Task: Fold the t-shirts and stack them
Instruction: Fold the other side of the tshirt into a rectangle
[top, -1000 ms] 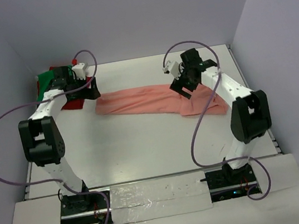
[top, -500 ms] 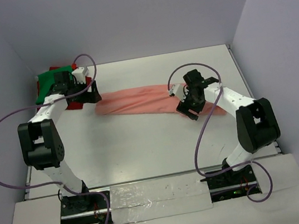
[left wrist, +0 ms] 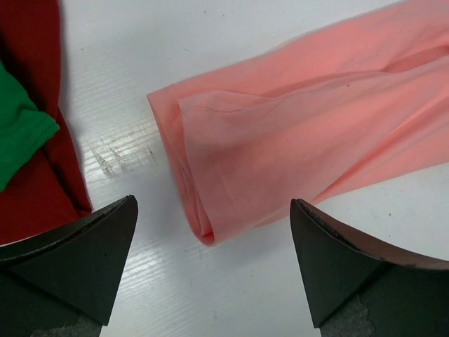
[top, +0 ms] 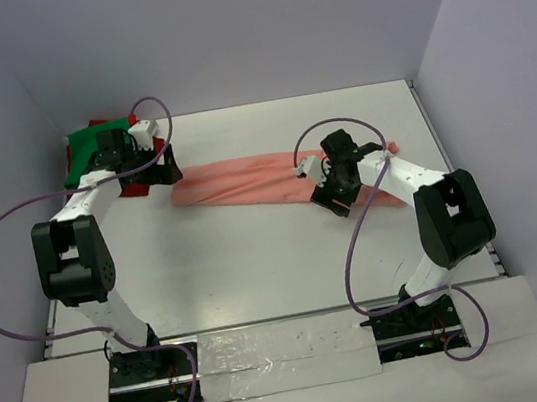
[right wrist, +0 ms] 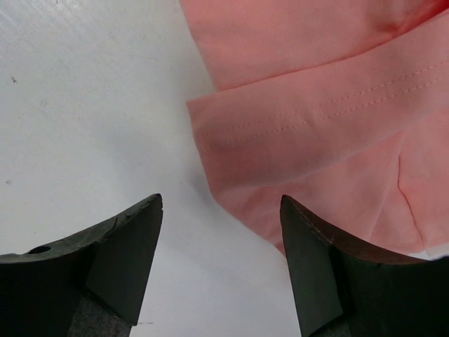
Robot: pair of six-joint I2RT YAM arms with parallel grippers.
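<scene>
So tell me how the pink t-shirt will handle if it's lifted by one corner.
Probably floppy: the salmon-pink t-shirt lies in soft folds, so it should drape and sag from any pinch. Likely light, since the cloth looks thin. Lifted at the stitched hem corner by the right gripper, its layers may slide apart over the smooth table.

Soft, matt salmon-pink cloth t-shirt [left wrist: 295,119] with a stitched hem; white surface [left wrist: 210,295], faintly glossy, scuffed; matt dark jaws.

Both the left gripper [left wrist: 212,203] and right gripper [right wrist: 221,200] gape.
</scene>
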